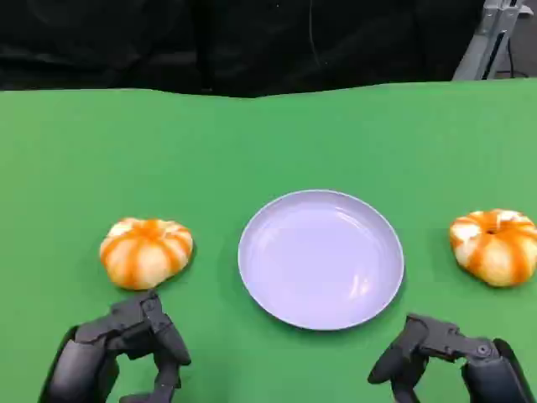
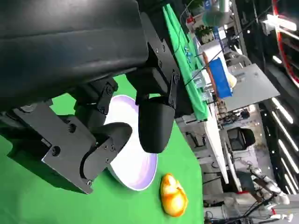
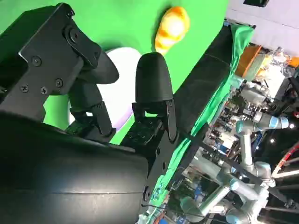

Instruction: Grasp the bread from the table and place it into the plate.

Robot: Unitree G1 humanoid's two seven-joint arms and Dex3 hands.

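1. Green cloth-covered table filling most of the head view, matte and smooth, ending at a dark backdrop along the top of the frame.
2. Two breads on it: left bread at the left middle of the frame, right bread at the right edge. Both round, domed, ribbed like small pumpkins, glossy, with orange stripes over a pale crust.
3. Plate at frame centre between them, round, shallow, pale lilac, smooth with a soft sheen; nothing in it, well apart from either bread.
4. Left hand at the lower left, black, hard-shelled and jointed, just below the left bread without touching it; fingers loosely curled and apart, holding nothing.
5. Right hand at the lower right, below the plate's rim and near the right bread; fingers bent but spread, holding nothing.
6. Left wrist view: black fingers apart over the plate, one bread beyond it at the bottom of the frame.
7. Right wrist view: fingers apart, plate behind them, one bread at the top centre.
8. Beyond the table edge in the wrist views, a cluttered workshop: benches, cables, strip lights, grey robot arms.
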